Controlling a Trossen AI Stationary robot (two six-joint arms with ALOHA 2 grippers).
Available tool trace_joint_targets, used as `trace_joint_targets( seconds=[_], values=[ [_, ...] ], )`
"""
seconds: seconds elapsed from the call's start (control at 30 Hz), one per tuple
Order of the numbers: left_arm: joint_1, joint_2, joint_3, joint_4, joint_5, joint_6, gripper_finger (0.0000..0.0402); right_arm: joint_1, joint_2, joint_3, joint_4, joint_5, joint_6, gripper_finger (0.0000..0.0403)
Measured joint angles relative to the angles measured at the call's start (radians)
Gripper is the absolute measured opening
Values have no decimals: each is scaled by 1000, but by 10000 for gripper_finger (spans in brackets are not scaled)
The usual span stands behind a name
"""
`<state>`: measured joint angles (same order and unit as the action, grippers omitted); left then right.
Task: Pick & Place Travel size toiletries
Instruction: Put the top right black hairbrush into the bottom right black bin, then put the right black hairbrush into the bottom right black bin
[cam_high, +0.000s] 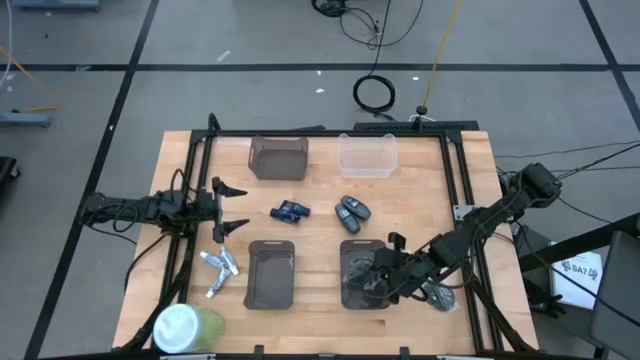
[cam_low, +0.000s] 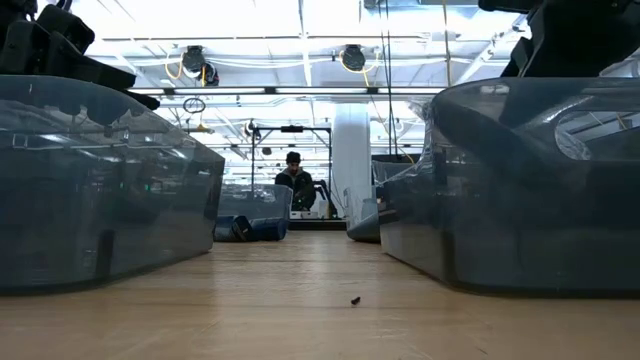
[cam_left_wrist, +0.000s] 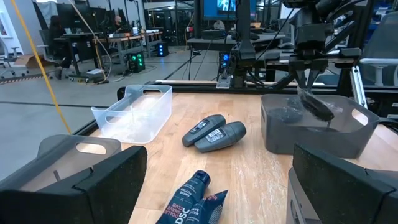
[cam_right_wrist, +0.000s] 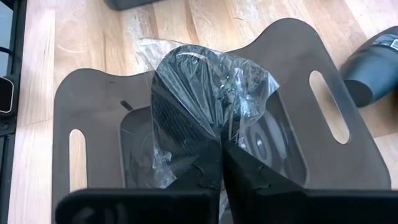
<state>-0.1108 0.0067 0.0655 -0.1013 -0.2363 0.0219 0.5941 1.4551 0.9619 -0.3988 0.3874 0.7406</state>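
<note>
The travel size toiletries (cam_high: 219, 268), small white-and-silver tubes, lie in a loose heap on the wood near the table's near left corner, beside a dark tray (cam_high: 270, 273). No gripper touches them. My left gripper (cam_high: 241, 207) waits open at the table's left side, level and pointing right. My right gripper (cam_high: 385, 274) is shut on a dark item in clear plastic wrap (cam_right_wrist: 199, 93), over the near right dark tray (cam_high: 349, 248). My right gripper pinches the wrapped dark item by its end nearest the wrist (cam_right_wrist: 208, 140) between the two fingers (cam_right_wrist: 249, 180). The fingers slant down from the table's right side. The item (cam_left_wrist: 317, 107) hangs tilted in the tray's opening. I cannot tell whether it touches the tray's floor.
Two dark blue tubes (cam_high: 291, 210) and two grey items (cam_high: 352, 210) lie mid-table. A dark tray (cam_high: 278, 157) and a clear tray (cam_high: 367, 155) stand at the far side. A white-and-green container (cam_high: 186, 328) stands at the near left corner. A person sits in the room beyond (cam_low: 294, 180).
</note>
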Motion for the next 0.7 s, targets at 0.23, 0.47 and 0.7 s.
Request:
trace_joint_targets(
  seconds=[0.23, 0.47, 0.7],
  values=[
    [0, 0, 0, 0, 0, 0, 395, 0, 0, 0, 1, 0, 0, 57],
    [0, 0, 0, 0, 0, 0, 395, 0, -27, -1, -17, -41, 7, 115],
    [0, 0, 0, 0, 0, 0, 395, 35, -168, -1, -127, -314, 349, 128]
  ],
)
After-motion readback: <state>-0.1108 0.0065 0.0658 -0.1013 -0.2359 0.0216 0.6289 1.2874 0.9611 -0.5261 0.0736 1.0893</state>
